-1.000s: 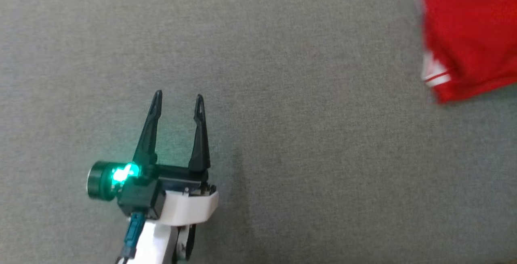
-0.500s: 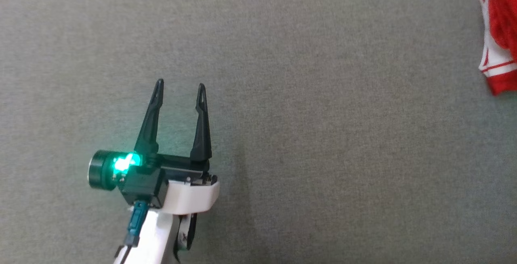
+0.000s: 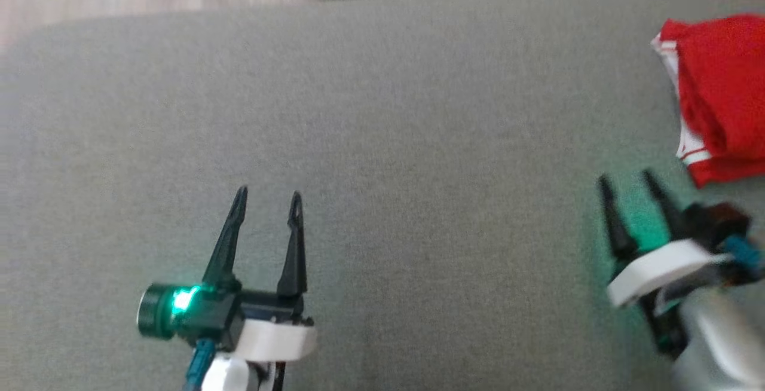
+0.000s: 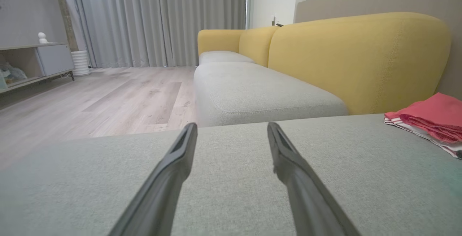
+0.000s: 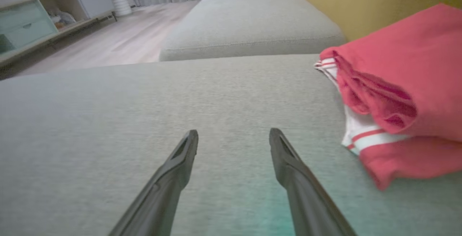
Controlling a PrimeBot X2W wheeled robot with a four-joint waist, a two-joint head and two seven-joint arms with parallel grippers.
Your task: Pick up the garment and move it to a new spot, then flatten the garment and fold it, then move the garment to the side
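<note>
- the garment [image 3: 723,92] lies in a folded stack at the far right of the grey sofa seat [image 3: 418,128]. in the left wrist view it sits close to the yellow backrest [image 4: 361,55].
- my right hand [image 3: 626,179] is open and empty, fingers spread. it sits just beside the garment's near corner and is not touching it. in the right wrist view the cloth lies off to the right of the fingers, not between them.
- my left hand [image 3: 268,195] is also open and holding nothing. it hovers over bare seat, well apart from the garment.
- i judge the garment to be a light, limp knit, red with white striped trim [image 5: 361,135]. it has no stiffness of its own, so anything i lift will sag, and the layers may slide open.
- it is not fragile. i'd expect it to drag on the woven seat rather than slip.
- the best hold, i think, is the thick rolled fold [image 5: 371,99] facing my right hand, pinched deep enough to catch every layer.
- i'd avoid the striped hem peeking out underneath. it looks like a loose layer, and pulling it would likely undo the fold.
- the seat is soft, so a low approach could nip the upholstery along with the cloth.
- judging by how it lies, the folding looks done and the garment is already off to the side.
</note>
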